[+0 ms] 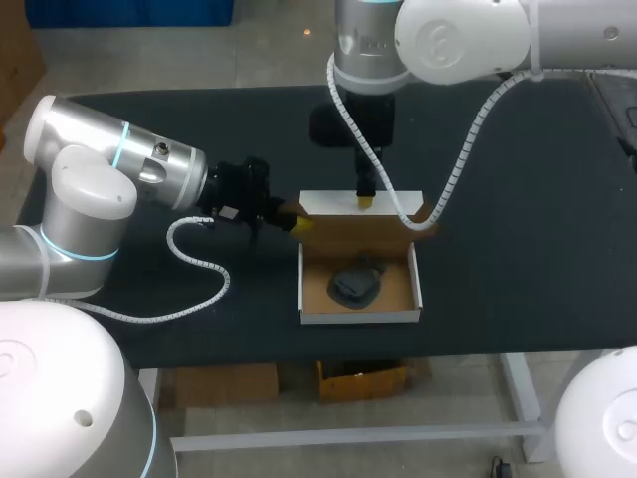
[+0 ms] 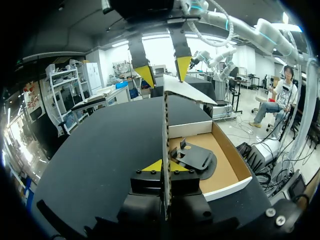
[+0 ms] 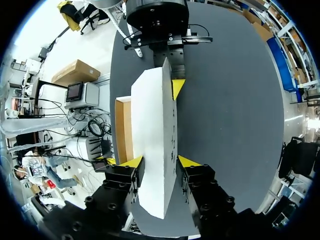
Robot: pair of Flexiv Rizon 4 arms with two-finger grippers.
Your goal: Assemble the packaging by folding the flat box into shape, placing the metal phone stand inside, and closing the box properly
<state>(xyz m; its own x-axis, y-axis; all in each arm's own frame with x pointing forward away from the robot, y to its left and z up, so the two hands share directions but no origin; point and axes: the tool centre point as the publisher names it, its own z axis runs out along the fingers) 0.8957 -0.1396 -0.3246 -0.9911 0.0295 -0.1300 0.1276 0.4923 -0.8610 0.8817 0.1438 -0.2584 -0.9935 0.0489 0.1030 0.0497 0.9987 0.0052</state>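
Observation:
An open cardboard box (image 1: 360, 317) sits at the table's middle with the dark metal phone stand (image 1: 356, 284) lying inside. Its lid (image 1: 348, 204) stands raised at the far side. My left gripper (image 1: 299, 223) is shut on the lid's left end; in the left wrist view the lid (image 2: 165, 125) runs edge-on out of that gripper (image 2: 165, 167), with the stand (image 2: 197, 157) beside it. My right gripper (image 1: 366, 202) comes down on the lid's top edge. It (image 3: 160, 161) stands open astride the white lid (image 3: 155, 125), opposite the left gripper (image 3: 172, 87).
The black table (image 1: 518, 199) stretches wide on both sides of the box. The box's front wall lies close to the table's near edge. My right arm's cable loop (image 1: 418, 214) hangs over the box's far right corner.

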